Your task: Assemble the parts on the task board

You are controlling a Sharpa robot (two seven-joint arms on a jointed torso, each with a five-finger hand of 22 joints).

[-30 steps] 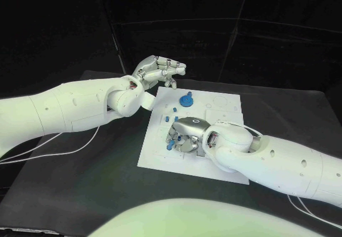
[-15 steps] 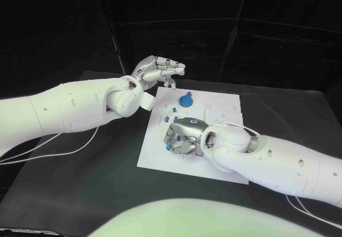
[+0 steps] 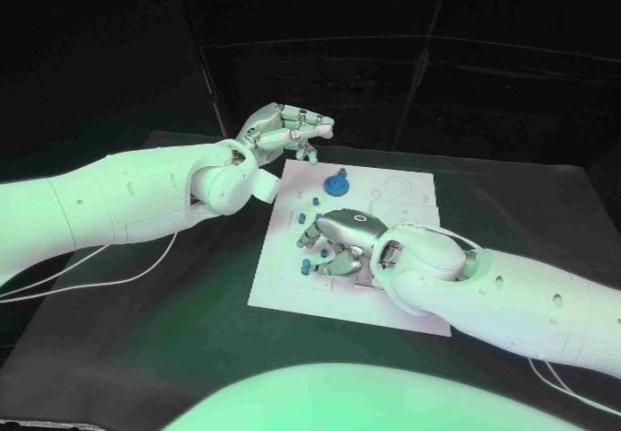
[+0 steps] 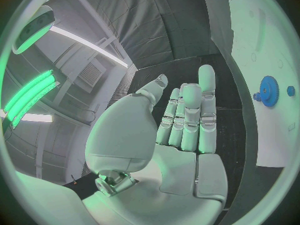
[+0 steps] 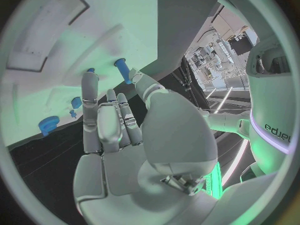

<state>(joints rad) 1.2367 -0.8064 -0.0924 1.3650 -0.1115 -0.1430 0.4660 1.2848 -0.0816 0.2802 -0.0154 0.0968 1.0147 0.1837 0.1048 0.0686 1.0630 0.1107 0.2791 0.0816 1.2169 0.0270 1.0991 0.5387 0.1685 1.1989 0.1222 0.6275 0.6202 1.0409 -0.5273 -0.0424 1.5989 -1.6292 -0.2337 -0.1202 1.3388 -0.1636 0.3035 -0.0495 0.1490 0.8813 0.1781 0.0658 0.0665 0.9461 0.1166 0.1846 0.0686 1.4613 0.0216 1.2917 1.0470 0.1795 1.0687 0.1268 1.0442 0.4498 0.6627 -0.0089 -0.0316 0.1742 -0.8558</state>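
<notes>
Head view: the right hand [image 3: 339, 241] lies low over the near-left part of the board [image 3: 401, 310], palm down. Compared with a second ago it sits slightly further toward the board's far side, and a small blue part still shows at its thumb tip. One blue peg [image 3: 307, 265] shows just beside the fingers on the board's left margin. Whether the hand has anything in its grasp cannot be told here. The left hand [image 3: 287, 130] hovers off the board's far-left corner, unchanged in place, fingers curled in, nothing visible in them. The blue gear [image 3: 337, 185] stands on the far part of the board, its small knob up, untouched. Judgement: the right hand is opening away from a peg it has just set in place; several parts are already seated.

Left wrist view: the left hand [image 4: 181, 130] has its fingers nearly straight and close together, holding nothing. The gear [image 4: 269, 91] lies flat-faced on the board, well apart from the fingers.

Right wrist view: the right hand [image 5: 119, 135] has its fingers extended toward the board, palm empty as far as shown; fingertip contact cannot be told. A blue peg [image 5: 122, 70] lies beyond the fingertips, its long axis roughly in line with the fingers. Shorter blue pieces [image 5: 49, 124] sit beside the hand, near the board's edge.
</notes>
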